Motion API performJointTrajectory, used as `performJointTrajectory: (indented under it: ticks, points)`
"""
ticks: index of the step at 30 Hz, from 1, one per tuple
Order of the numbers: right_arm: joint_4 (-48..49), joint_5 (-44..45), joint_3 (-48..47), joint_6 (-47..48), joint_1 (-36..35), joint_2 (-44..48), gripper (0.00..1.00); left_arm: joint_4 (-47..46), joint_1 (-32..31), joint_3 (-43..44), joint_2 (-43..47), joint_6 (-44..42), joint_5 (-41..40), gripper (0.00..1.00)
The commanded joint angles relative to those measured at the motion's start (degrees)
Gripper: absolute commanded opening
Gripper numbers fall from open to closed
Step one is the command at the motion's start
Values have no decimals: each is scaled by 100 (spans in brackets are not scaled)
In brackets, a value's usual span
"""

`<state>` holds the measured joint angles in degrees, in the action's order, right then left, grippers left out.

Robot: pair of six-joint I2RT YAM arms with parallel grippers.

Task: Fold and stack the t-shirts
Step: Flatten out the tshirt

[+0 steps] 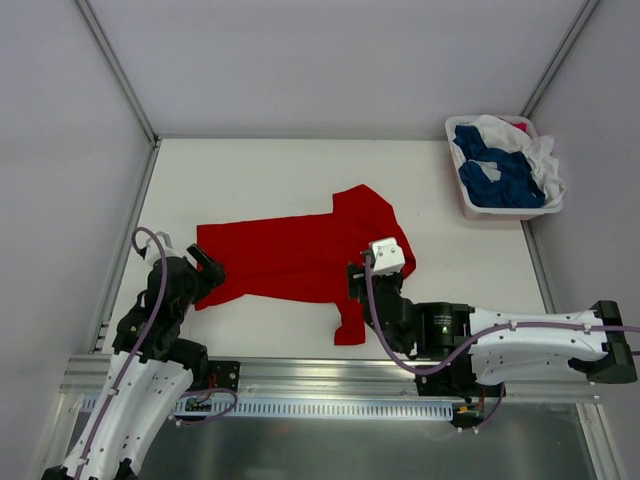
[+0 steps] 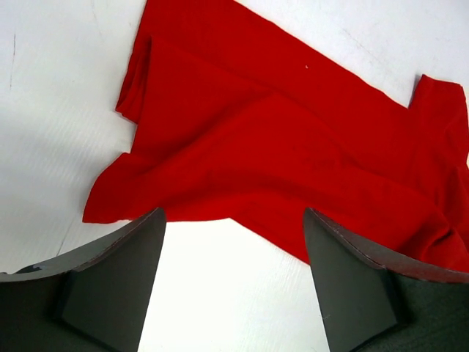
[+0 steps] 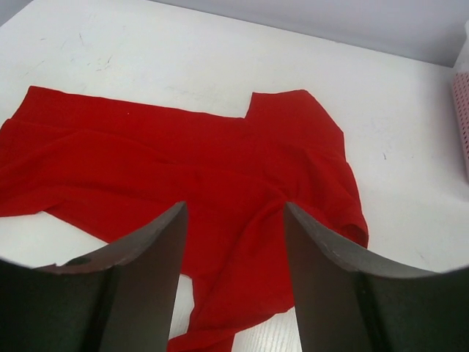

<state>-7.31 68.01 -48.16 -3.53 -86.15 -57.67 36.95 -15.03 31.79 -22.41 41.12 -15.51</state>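
Left gripper (image 1: 206, 267) (image 2: 234, 220): jaws spread wide, nothing between them but bare table (image 1: 260, 175). It hovers at the left end of the red t-shirt (image 1: 285, 255), whose near corner lies just beyond the fingertips in the left wrist view.

Right gripper (image 1: 362, 277) (image 3: 234, 209): jaws likewise released, poised over the shirt's right end with red cloth showing in the gap; no fabric is pinched.

Red t-shirt (image 2: 278, 147) (image 3: 183, 161): lies across the table's middle, lengthwise left to right, rumpled, with a loose fold along its near edge. One sleeve points to the far side, the other trails toward the near edge beside the right gripper.

Far right corner: white plastic basket (image 1: 500, 213), well apart from the red shirt, holding bunched dark blue shirts (image 1: 500, 178) and a white shirt (image 1: 538, 152).
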Motion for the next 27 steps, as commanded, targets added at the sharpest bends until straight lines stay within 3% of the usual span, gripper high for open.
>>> performJointTrajectory:
  ticks: [1,5,10,17,27]
  points:
    - [388,292,-167,422,88,-33,58,-29,-27,423,-323,-25,-285,78]
    - [432,-471,-334,590,940,-130,59,-591,-27,591,-1061,-236,-462,75]
    - [432,-2000,-439,397,2478,-314,59,-1723,-27,732,-2290,-438,-409,74]
    - [424,-4186,-896,20,4498,-1149,59,-2559,96,1435,-4094,-649,-305,75]
    - [397,-6141,-1696,-534,6109,-2555,58,-3149,869,2313,-5956,-834,39,73]
